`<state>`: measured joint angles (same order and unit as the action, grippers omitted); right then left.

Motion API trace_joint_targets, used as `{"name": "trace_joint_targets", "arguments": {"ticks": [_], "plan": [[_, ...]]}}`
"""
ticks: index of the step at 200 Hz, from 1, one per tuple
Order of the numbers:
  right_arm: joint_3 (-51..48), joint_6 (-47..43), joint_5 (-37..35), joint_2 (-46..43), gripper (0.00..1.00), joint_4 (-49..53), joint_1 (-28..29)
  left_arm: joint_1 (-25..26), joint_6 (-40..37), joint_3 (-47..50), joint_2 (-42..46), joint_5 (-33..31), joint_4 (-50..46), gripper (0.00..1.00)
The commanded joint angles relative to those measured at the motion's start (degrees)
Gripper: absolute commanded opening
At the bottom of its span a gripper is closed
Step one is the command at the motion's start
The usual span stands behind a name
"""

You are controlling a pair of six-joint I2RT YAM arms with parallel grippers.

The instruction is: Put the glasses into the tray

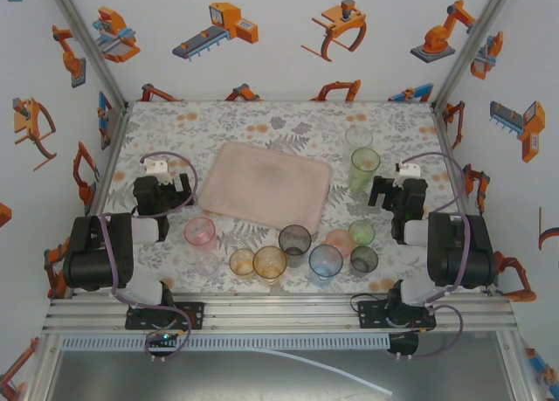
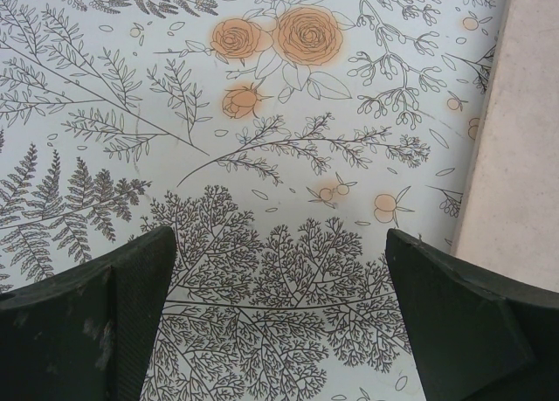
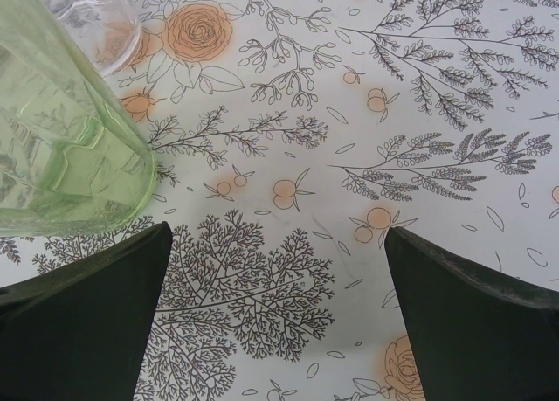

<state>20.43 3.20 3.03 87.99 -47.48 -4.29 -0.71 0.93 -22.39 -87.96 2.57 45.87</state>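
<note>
Tinted see-through glasses [image 1: 295,240] are clustered on the floral surface [image 1: 175,130] by the arms; none are in the flat pale pink tray [image 1: 271,184]. The tall green glass [image 3: 61,148] is just beside the right gripper [image 3: 275,244], which is spread wide and empty, so it is judged the first pick. The left gripper [image 2: 279,244] is likewise spread and empty beside the tray.

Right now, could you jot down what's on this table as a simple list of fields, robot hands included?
Tray: pale pink, mid-table, nothing in it
Glasses: all standing on the flowered cloth, most bunched along the tray's near edge
Left gripper: open, empty, over the cloth left of the tray
Right gripper: open, empty
Tall green glass: right of the tray, just ahead-left of the right gripper
</note>
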Motion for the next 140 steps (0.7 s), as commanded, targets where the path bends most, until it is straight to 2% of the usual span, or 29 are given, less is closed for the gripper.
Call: {"name": "trace_joint_targets", "arguments": {"ticks": [1,76,109,140], "plan": [[1.7,1.0,0.1,0.7,0.99,-2.8,0.4,0.4,1.1,-1.1,-0.3,0.3,1.7,0.97],[1.9,1.1,0.1,0.7,0.99,-2.9,0.4,0.4,1.1,-1.0,-0.4,0.3,1.7,0.97],[-0.5,2.4,-4.5,-0.7,0.99,-5.6,0.4,0.3,1.0,-1.1,-0.3,0.2,1.7,0.97],[-1.3,3.7,-7.8,-4.4,0.99,-4.1,0.3,0.3,1.1,-1.1,-0.4,0.3,1.7,0.97]]}}
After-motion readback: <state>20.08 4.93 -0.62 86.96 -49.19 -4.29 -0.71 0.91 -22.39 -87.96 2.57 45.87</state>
